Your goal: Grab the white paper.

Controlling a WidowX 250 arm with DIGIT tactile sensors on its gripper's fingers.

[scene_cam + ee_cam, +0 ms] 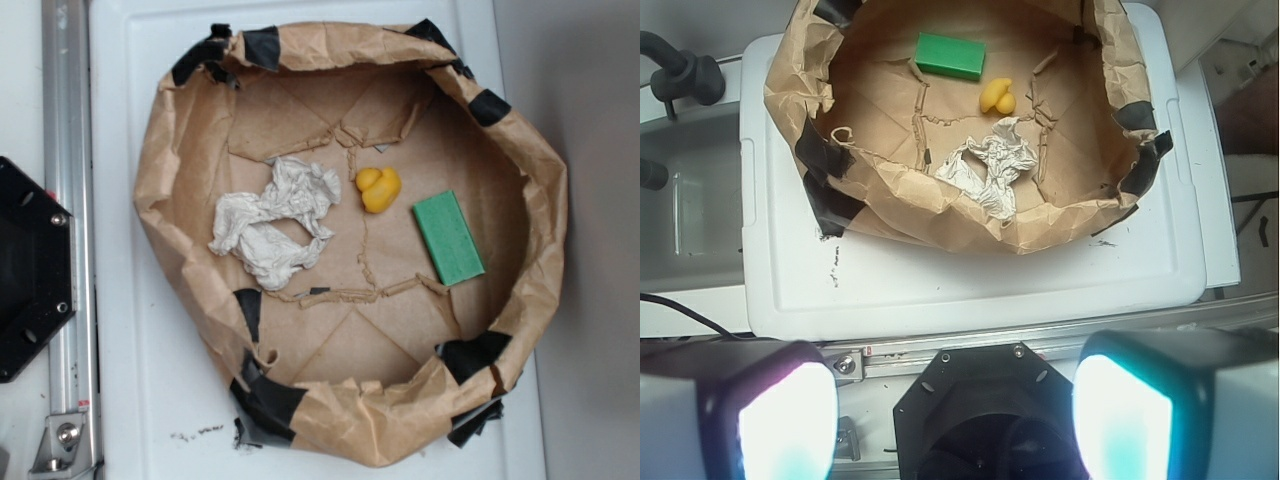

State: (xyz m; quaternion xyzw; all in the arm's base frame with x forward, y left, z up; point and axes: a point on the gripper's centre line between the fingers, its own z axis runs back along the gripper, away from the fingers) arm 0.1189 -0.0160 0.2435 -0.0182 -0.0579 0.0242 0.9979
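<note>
The gripper [955, 420] waits wide apart, well back from the brown paper nest [160, 190]. Inside lies the white paper [275, 222], the duck [379, 189] near its 2 o'clock; a sloppy descent might pinch the nest floor or duck instead

A white plastic slab [140, 400] serves as the work surface, scuffed with a few dark specks near its lower edge. To its left in the exterior view runs an aluminium rail [62, 150] with a bolted bracket [65, 435] at its foot, and a black octagonal plate [30, 270] lies beside it. A plain grey surface [590, 200] lies to the right of the slab. In the wrist view a black cable [680, 70] runs at the lower left. The light is even and soft, throwing faint shadows.
</note>
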